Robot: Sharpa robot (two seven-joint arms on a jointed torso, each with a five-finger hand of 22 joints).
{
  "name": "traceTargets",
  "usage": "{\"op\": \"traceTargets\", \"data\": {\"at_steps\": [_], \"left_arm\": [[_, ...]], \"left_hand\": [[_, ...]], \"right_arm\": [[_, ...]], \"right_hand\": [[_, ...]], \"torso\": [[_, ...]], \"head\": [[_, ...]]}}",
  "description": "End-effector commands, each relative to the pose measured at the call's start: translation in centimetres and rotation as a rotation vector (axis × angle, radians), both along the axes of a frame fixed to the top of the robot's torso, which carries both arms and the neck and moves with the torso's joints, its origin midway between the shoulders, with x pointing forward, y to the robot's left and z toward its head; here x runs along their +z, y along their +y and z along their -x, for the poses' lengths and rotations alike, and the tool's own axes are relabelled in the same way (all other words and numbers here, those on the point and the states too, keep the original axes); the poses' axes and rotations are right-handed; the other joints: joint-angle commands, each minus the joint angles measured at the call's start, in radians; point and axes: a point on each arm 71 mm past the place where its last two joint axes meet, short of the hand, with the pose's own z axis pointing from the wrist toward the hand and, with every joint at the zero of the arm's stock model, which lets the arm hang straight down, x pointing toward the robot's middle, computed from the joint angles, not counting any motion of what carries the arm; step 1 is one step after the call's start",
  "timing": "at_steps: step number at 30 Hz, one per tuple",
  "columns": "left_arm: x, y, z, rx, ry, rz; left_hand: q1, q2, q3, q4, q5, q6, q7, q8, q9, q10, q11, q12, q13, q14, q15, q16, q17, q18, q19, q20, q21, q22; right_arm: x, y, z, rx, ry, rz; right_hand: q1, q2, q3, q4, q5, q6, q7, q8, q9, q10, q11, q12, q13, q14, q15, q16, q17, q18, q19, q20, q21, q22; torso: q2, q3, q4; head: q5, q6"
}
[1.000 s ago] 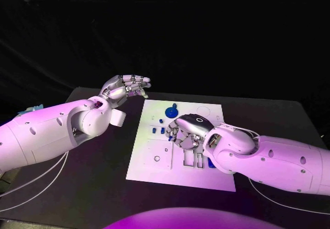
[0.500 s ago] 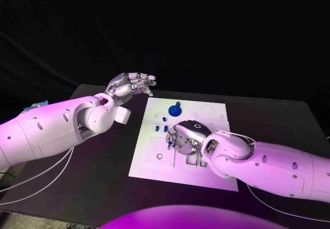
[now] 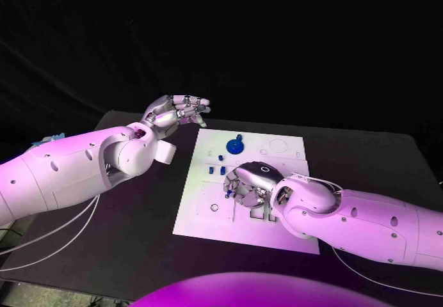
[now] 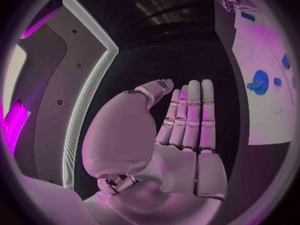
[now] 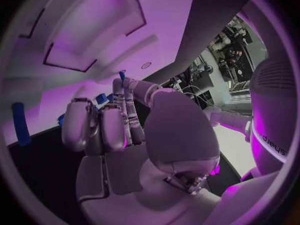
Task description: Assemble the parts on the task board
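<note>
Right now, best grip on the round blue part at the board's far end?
Probably pinch the small knob atop the round blue part from above: its disc looks flat on the task board, with little edge to grab. The left hand is free and nearest.

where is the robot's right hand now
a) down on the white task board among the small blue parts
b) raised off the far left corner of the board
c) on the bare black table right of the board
a: the head view shows the right hand lowered onto the white task board, beside small blue parts.
</note>
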Motion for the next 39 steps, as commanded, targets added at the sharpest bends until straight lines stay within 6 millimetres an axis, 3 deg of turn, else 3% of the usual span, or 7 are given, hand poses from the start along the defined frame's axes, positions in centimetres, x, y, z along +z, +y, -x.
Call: {"op": "traceTargets", "data": {"at_steps": [1, 30, 35, 37, 39], "left_arm": [[0.1, -0.1, 0.0, -0.006, -0.001, 0.009], [0.0, -0.2, 0.1, -0.016, 0.008, 0.008], [0.0, -0.2, 0.1, -0.019, 0.011, 0.007], [0.0, -0.2, 0.1, -0.019, 0.012, 0.006], [0.0, -0.2, 0.1, -0.019, 0.013, 0.006]], "left_hand": [[0.004, 0.002, -0.001, -0.008, 0.004, -0.001, -0.001, -0.006, -0.001, 0.003, 0.006, -0.004, -0.002, -0.001, 0.004, -0.007, -0.001, -0.001, -0.004, 0.005, 0.004, 0.001], [0.004, 0.002, -0.001, -0.009, 0.004, -0.001, 0.0, -0.006, -0.001, 0.002, 0.006, -0.005, -0.002, -0.001, 0.004, -0.008, -0.002, -0.001, -0.005, 0.005, 0.004, 0.002], [0.003, 0.002, -0.001, -0.009, 0.004, -0.001, 0.0, -0.007, -0.001, 0.002, 0.007, -0.005, -0.002, -0.002, 0.004, -0.008, -0.002, -0.001, -0.006, 0.005, 0.004, 0.002], [0.003, 0.002, -0.001, -0.009, 0.004, -0.002, 0.0, -0.007, -0.001, 0.002, 0.007, -0.005, -0.002, -0.002, 0.004, -0.008, -0.002, -0.001, -0.006, 0.005, 0.004, 0.002], [0.003, 0.002, -0.001, -0.009, 0.004, -0.002, 0.0, -0.007, -0.001, 0.002, 0.007, -0.005, -0.002, -0.002, 0.004, -0.008, -0.002, -0.001, -0.006, 0.005, 0.004, 0.002]], "right_arm": [[-0.2, 0.2, 0.2, 0.02, 0.002, 0.017], [-1.1, 0.9, 0.4, 0.033, 0.02, 0.058], [-1.2, 0.9, 0.3, 0.028, 0.024, 0.068], [-1.1, 0.8, 0.2, 0.021, 0.014, 0.054], [-1.0, 0.6, 0.2, 0.006, -0.003, 0.033]], "right_hand": [[-0.008, 0.003, -0.006, 0.0, 0.002, 0.005, 0.001, 0.007, 0.001, -0.006, -0.001, -0.005, 0.001, 0.042, -0.005, 0.007, -0.001, -0.009, 0.007, -0.002, 0.006, 0.129], [-0.013, 0.003, -0.015, 0.0, -0.007, -0.005, 0.003, 0.004, 0.005, -0.014, 0.001, -0.012, 0.004, 0.041, -0.004, 0.006, -0.005, -0.007, 0.004, -0.001, 0.0, 0.128], [-0.034, -0.01, -0.033, 0.01, 0.01, -0.085, 0.029, -0.049, -0.008, -0.044, 0.02, -0.029, 0.011, 0.037, 0.012, 0.008, -0.014, -0.004, -0.006, 0.01, -0.022, 0.123], [-0.04, -0.02, -0.038, 0.012, 0.011, -0.12, 0.036, -0.075, -0.017, -0.061, 0.028, -0.034, 0.013, 0.034, 0.018, 0.005, -0.022, -0.001, -0.013, 0.016, -0.038, 0.117], [-0.042, -0.026, -0.042, 0.012, 0.007, -0.127, 0.036, -0.082, -0.019, -0.066, 0.03, -0.034, 0.015, 0.032, 0.02, 0.003, -0.026, 0.001, -0.018, 0.018, -0.048, 0.113]], "torso": [[0.0, -0.0002, 0.0003], [0.0, -0.0014, 0.0002], [-0.001, -0.0017, -0.0002], [-0.002, -0.0021, -0.0003], [-0.001, -0.0021, 0.0001]], "head": [[0.0, -0.001], [-0.001, -0.003], [-0.003, -0.003], [-0.003, -0.003], [-0.004, -0.002]]}}
